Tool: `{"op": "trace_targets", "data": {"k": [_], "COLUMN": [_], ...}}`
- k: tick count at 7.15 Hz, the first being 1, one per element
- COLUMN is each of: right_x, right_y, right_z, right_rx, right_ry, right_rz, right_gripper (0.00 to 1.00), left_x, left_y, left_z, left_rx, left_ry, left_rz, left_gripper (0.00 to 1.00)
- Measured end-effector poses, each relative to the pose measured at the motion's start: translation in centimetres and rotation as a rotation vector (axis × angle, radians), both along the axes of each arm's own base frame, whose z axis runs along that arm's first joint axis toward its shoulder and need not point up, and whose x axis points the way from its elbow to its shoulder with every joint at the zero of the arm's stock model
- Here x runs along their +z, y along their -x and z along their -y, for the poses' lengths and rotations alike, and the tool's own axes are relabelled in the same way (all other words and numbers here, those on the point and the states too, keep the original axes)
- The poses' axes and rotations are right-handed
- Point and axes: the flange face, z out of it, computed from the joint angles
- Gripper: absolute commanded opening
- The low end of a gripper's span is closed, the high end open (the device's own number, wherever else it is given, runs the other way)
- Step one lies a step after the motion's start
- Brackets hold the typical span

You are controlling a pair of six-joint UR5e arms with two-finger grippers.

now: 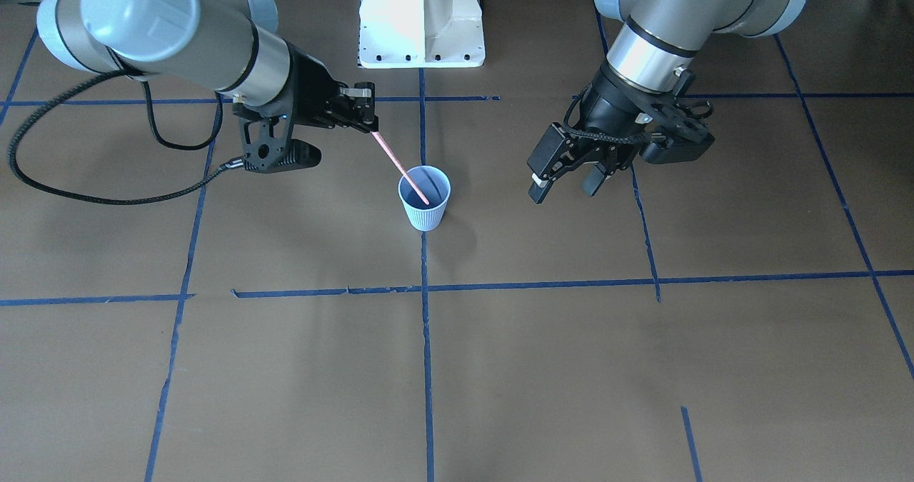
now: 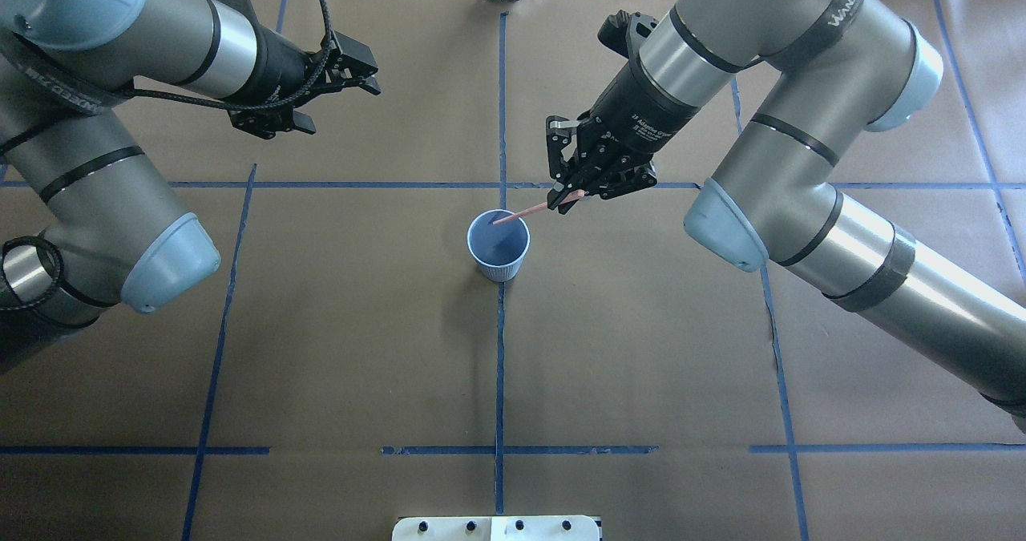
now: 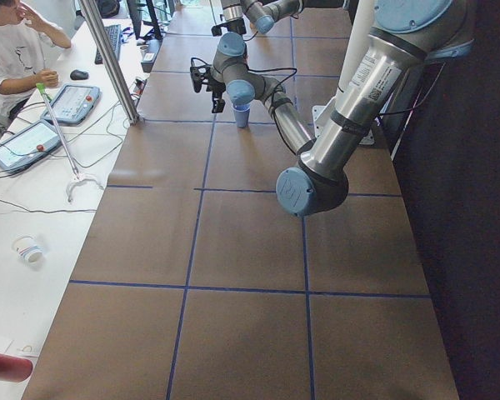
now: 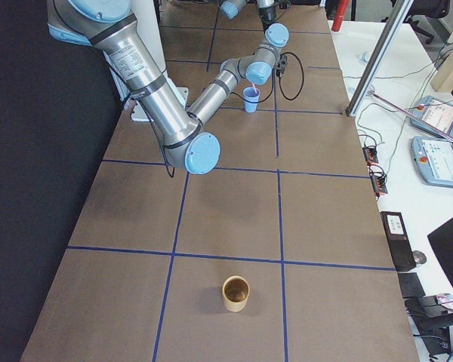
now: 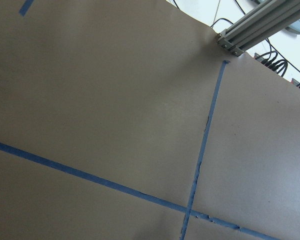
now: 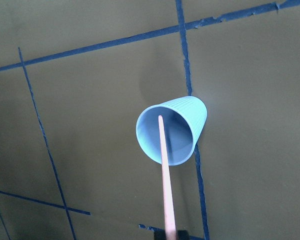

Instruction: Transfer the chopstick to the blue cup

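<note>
Pinching thin salmon-pink chopstick (image 1: 401,168), right claw (image 1: 373,126) holds its tip inside blue cup (image 1: 425,215); left claw (image 1: 564,191) open.

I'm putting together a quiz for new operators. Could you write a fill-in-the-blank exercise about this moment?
1. The right gripper has its jaws shut on the ____ end of the chopstick.
2. The chopstick's lower end is ____ the blue cup.
3. The left gripper has its jaws ____ and holds nothing.
4. The blue cup stands ____ on the table.
Missing words: upper; inside; open; upright.
</note>
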Motion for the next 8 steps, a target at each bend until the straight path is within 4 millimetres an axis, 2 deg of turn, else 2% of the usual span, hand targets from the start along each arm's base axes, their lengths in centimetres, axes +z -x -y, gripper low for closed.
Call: {"op": "trace_targets", "data": {"k": [1, 2, 4, 5, 6, 7, 8], "right_x": [0.2, 0.0, -0.8, -1.3, -0.9, 0.8, 3.3], "right_y": [1.3, 2.5, 4.3, 3.9, 1.5, -2.1, -6.4], "right_z": [-0.3, -0.7, -1.3, -1.3, -1.3, -0.8, 0.5], "right_rx": [0.002, 0.014, 0.070, 0.090, 0.113, 0.147, 0.198], "right_ry": [-0.009, -0.025, -0.074, -0.086, -0.089, -0.080, -0.061], "right_rz": [-0.010, -0.022, -0.045, -0.041, -0.031, -0.032, -0.048], "right_gripper": [0.32, 0.98, 1.00, 1.00, 1.00, 1.00, 1.00], "left_x": [0.0, 0.0, 0.0, 0.1, 0.3, 1.0, 2.6], "left_y": [0.1, 0.1, 0.1, 0.3, 0.6, 1.2, 2.1], "left_z": [0.0, 0.1, 0.1, 0.2, 0.5, 1.0, 1.4], "left_rx": [-0.001, -0.002, -0.003, -0.006, -0.013, -0.012, 0.003], "left_ry": [0.000, 0.000, 0.000, 0.000, 0.001, -0.014, -0.047], "left_rz": [0.000, 0.001, 0.001, 0.003, 0.006, 0.025, 0.064], "left_gripper": [1.00, 1.00, 1.00, 1.00, 1.00, 1.00, 1.00]}}
